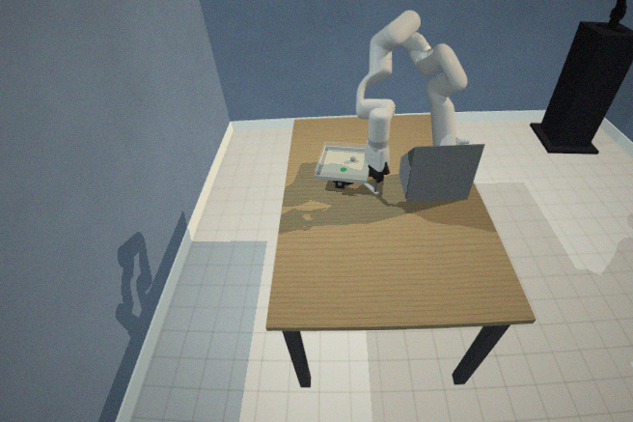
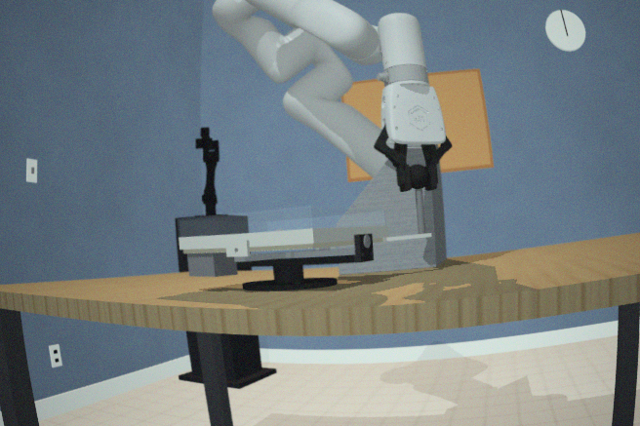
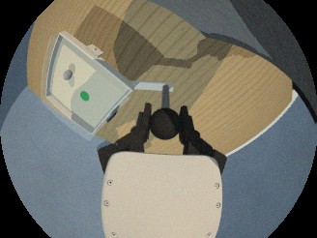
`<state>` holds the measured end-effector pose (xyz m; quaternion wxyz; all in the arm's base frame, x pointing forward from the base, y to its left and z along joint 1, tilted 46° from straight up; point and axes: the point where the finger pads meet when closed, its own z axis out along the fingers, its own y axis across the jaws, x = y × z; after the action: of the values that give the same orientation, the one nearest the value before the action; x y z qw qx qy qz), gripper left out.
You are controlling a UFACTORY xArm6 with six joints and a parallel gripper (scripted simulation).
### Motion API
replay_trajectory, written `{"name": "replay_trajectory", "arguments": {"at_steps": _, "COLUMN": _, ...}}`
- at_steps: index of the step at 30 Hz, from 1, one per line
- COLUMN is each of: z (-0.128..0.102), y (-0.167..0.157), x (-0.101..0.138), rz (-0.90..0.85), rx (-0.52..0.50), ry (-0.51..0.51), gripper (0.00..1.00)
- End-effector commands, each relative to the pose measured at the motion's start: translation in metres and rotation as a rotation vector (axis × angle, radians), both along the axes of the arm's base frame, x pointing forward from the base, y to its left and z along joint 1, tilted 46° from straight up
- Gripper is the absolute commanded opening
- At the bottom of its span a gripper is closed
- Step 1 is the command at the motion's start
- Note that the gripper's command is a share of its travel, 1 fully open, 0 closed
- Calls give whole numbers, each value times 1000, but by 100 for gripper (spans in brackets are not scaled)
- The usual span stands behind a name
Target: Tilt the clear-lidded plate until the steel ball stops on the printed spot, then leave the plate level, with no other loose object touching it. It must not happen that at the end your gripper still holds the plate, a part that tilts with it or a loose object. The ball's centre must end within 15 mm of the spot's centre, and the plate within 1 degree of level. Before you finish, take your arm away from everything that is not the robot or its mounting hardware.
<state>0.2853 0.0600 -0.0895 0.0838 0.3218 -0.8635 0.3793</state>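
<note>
The clear-lidded plate (image 1: 343, 162) sits on a black pivot stand (image 2: 289, 281) at the table's far left. It looks close to level in the exterior view (image 2: 279, 243). The steel ball (image 1: 352, 157) lies apart from the green printed spot (image 1: 344, 169), toward the plate's far side; both also show in the wrist view, the ball (image 3: 68, 75) and the spot (image 3: 84, 96). My gripper (image 2: 416, 176) is shut on the dark knob (image 3: 166, 123) that tops a thin upright rod. The rod joins a white handle bar (image 2: 408, 237) sticking out from the plate's side.
A large grey box (image 1: 442, 172) stands just right of the gripper, in front of the arm's base. I cannot tell if anything touches the plate at its far end. A black pedestal (image 1: 583, 84) stands on the floor.
</note>
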Motion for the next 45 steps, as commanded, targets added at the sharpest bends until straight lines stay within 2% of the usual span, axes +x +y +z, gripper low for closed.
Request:
{"name": "replay_trajectory", "arguments": {"at_steps": 1, "z": 2, "y": 2, "x": 1, "rz": 2, "rx": 4, "ry": -4, "gripper": 0}}
{"name": "replay_trajectory", "arguments": {"at_steps": 45, "z": 0, "y": 1, "x": 1, "rz": 2, "rx": 4, "ry": -4, "gripper": 0}}
